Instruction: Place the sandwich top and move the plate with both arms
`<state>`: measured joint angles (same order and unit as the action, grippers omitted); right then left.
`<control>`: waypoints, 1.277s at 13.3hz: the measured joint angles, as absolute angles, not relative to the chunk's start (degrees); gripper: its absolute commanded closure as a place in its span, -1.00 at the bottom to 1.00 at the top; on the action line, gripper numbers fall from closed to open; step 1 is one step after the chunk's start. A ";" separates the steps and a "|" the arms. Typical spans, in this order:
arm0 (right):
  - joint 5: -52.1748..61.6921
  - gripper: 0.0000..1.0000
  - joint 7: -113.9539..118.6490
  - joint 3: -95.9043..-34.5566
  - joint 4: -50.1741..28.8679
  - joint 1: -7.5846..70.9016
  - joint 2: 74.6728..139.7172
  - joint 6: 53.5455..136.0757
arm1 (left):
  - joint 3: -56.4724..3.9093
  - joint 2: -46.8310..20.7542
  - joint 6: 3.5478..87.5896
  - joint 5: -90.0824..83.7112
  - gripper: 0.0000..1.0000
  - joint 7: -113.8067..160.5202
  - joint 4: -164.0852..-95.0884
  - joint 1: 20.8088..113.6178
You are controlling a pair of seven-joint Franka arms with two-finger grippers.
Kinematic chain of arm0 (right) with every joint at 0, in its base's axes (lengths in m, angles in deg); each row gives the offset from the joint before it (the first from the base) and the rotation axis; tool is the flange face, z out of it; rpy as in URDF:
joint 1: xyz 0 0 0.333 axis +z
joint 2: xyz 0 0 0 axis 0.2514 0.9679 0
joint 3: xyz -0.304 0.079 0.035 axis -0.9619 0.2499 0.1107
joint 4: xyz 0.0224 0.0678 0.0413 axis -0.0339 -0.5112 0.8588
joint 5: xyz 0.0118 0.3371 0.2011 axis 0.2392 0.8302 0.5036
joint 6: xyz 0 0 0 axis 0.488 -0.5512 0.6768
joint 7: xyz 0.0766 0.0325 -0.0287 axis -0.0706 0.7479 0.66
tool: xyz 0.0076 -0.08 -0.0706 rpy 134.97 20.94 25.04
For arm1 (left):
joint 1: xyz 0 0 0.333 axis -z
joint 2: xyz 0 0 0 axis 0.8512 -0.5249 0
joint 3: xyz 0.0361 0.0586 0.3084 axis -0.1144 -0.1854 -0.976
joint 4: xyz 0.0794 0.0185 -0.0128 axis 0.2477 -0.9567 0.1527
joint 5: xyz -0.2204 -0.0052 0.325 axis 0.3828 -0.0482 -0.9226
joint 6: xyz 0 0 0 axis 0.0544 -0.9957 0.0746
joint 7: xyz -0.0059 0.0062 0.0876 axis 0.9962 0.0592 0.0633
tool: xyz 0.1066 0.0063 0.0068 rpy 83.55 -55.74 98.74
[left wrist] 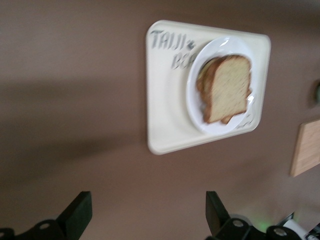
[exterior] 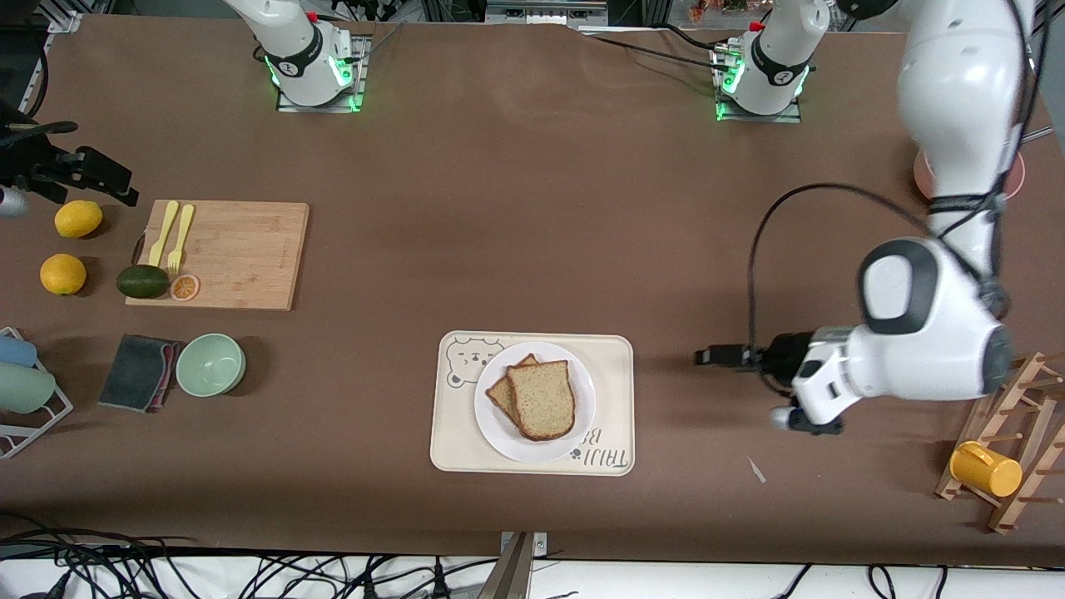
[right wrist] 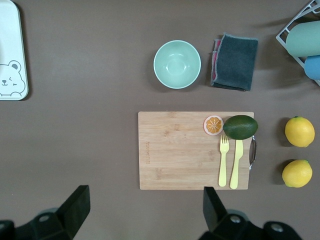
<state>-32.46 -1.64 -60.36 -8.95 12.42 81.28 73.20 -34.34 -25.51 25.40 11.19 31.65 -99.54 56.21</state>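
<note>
The sandwich top (exterior: 542,398), a speckled brown bread slice, lies on a lower slice on the white plate (exterior: 584,391). The plate sits on the cream bear-print tray (exterior: 453,441). My left gripper (exterior: 705,357) is open and empty, high over the bare table beside the tray toward the left arm's end. The left wrist view shows its fingers spread wide (left wrist: 148,200), with the sandwich top (left wrist: 227,90), plate (left wrist: 222,46) and tray (left wrist: 165,110) ahead. My right gripper (exterior: 91,170) hangs open and empty at the right arm's end, near the lemons; in its wrist view (right wrist: 145,197) only table lies between the fingers.
A wooden cutting board (exterior: 241,249) carries a yellow fork and knife, an avocado (exterior: 142,281) and an orange slice. Two lemons (exterior: 63,274), a green bowl (exterior: 210,363) and a dark cloth (exterior: 137,372) lie near it. A wooden rack holds a yellow cup (exterior: 986,468).
</note>
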 measured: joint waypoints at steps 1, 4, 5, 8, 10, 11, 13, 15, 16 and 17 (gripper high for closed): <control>-32.46 -1.00 -1.64 -60.36 -8.94 12.42 81.28 73.19 | -34.49 -23.46 20.81 7.37 -1.00 31.18 -99.97 54.86; -32.46 -1.00 -1.64 -60.36 -8.95 12.42 81.28 73.19 | -34.60 -18.82 10.71 -1.35 -1.00 31.04 -100.65 52.71; -32.46 -1.00 -1.64 -60.36 -8.95 12.42 81.29 73.19 | -34.64 -17.22 8.10 -2.94 -1.00 30.81 -100.68 52.38; -32.46 -1.00 -1.64 -60.36 -8.95 12.42 81.29 73.19 | -34.77 -12.90 3.50 -7.61 -1.00 29.48 -100.83 50.41; -32.46 -1.00 -1.64 -60.36 -8.96 12.42 81.29 73.19 | -34.78 -10.35 1.89 -8.67 -1.00 28.84 -101.08 49.29; -32.46 -1.00 -1.64 -60.36 -8.95 12.42 81.29 73.19 | -34.79 -8.93 1.64 -8.82 -1.00 28.82 -101.63 48.50; -32.45 -1.00 -1.64 -60.36 -8.96 12.42 81.29 73.19 | -34.81 -5.97 1.65 -9.16 -1.00 28.83 -103.52 46.93; -32.45 -1.00 -1.64 -60.36 -8.96 12.42 81.29 73.19 | -34.69 -2.93 2.66 -11.40 -1.00 28.87 -105.73 46.43; -32.45 -1.00 -1.64 -60.36 -8.96 12.42 81.29 73.19 | -34.44 -1.46 3.86 -12.49 -1.00 28.87 -107.20 46.46; -32.45 -1.00 -1.64 -60.36 -8.96 12.42 81.29 73.19 | -34.17 -0.24 5.60 -13.37 -1.00 28.87 -108.88 46.49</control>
<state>-32.45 -1.64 -60.36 -8.96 12.42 81.29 73.19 -34.17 -0.24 5.60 -13.37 28.87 -108.88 46.49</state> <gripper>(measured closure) 0.000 0.000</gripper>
